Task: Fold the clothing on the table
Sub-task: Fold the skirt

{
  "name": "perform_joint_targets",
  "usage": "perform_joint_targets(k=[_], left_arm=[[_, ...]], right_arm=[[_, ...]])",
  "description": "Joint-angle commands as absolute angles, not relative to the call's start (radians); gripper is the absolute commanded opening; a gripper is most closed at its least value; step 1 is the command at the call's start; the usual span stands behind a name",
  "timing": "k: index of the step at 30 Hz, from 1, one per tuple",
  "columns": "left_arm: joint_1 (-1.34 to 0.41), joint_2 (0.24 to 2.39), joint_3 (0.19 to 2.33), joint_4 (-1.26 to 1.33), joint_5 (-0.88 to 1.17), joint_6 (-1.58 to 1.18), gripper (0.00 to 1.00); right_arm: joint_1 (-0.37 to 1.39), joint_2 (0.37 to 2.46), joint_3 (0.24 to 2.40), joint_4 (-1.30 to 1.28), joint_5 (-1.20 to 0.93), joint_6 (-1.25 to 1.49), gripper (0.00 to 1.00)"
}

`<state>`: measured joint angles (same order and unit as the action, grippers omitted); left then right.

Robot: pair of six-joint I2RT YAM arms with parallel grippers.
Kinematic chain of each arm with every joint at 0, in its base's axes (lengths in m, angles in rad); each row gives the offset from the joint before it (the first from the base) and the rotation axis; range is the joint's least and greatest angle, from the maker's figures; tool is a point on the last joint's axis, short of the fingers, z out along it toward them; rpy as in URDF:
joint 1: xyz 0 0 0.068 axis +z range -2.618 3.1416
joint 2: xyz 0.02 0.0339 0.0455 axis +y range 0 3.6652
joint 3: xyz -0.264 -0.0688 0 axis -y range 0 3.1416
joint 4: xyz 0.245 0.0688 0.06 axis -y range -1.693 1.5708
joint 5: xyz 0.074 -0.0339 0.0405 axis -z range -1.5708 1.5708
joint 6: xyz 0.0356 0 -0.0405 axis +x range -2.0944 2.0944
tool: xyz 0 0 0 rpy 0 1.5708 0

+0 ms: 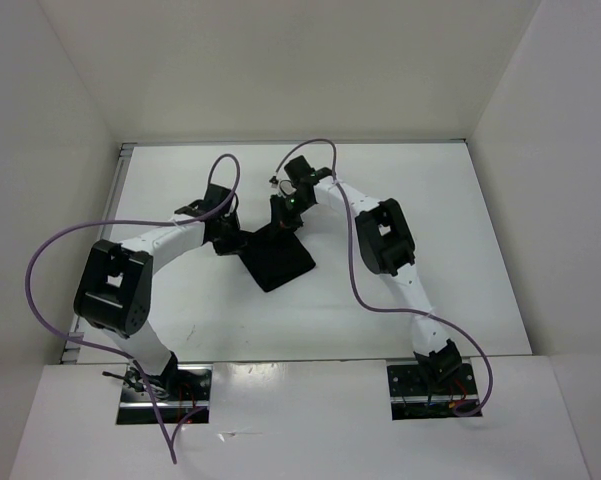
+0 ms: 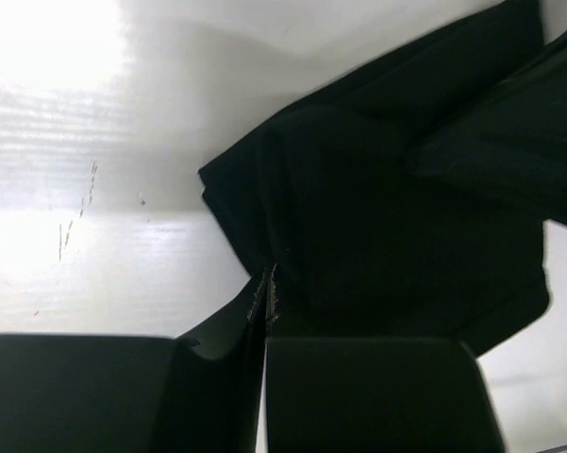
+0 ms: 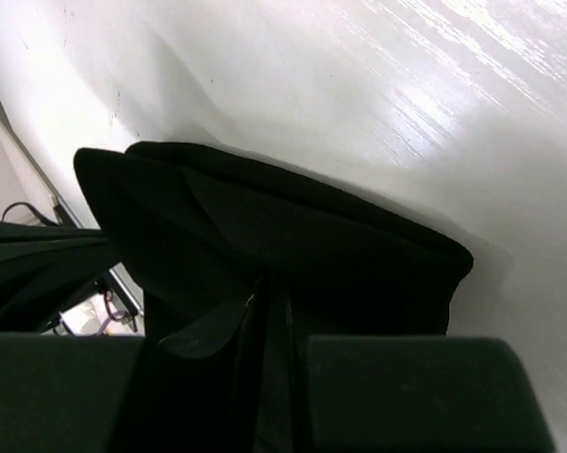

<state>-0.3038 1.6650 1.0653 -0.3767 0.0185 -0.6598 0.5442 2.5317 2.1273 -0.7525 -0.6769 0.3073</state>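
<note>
The clothing (image 1: 278, 262) is a small black bundle of soft fabric lying mid-table (image 1: 420, 190). My left gripper (image 1: 225, 243) sits at its left corner. In the left wrist view this gripper (image 2: 266, 281) is shut, its tips pinching the edge of the clothing (image 2: 377, 217), which spreads out to the right. My right gripper (image 1: 283, 215) stands at the far corner. In the right wrist view it (image 3: 269, 302) is shut on a fold of the clothing (image 3: 292, 217), which hangs raised around its fingers.
White upright walls (image 1: 60, 120) close in the table on the left, back and right. A thin metal strip (image 1: 123, 170) runs along the left edge. Purple cables (image 1: 355, 260) loop off both arms. The arm bases (image 1: 165, 395) sit at the near edge.
</note>
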Motion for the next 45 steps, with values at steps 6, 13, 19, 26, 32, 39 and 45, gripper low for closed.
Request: perform_joint_targets(k=[6,13,19,26,32,39,45], left_arm=[[-0.308,1.597,1.040,-0.386,0.011,-0.669,0.00],[-0.308,1.332,1.037,-0.348,0.081,-0.583,0.49],[-0.308,1.157,0.842,-0.201,0.190,-0.732,0.70],[-0.299,1.107,0.781,-0.160,0.155,-0.798,0.88],[-0.290,1.169,0.804,-0.160,0.166,-0.798,0.89],[-0.290,1.233,0.845,-0.140,0.186,-0.787,0.90],[-0.290,1.255,0.854,-0.130,0.195,-0.787,0.90]], right_arm=[[0.538,2.432,2.120,-0.741,-0.684,0.287,0.17],[0.350,2.057,1.841,-0.675,-0.552,0.342,0.24],[0.174,1.760,1.393,-0.554,-0.503,0.426,0.29],[0.176,1.485,1.083,-0.396,-0.359,0.614,0.40],[0.176,1.339,1.008,-0.330,-0.327,0.660,1.00],[0.167,1.233,0.983,-0.295,-0.279,0.701,0.96],[0.167,1.253,1.009,-0.333,-0.279,0.690,0.80]])
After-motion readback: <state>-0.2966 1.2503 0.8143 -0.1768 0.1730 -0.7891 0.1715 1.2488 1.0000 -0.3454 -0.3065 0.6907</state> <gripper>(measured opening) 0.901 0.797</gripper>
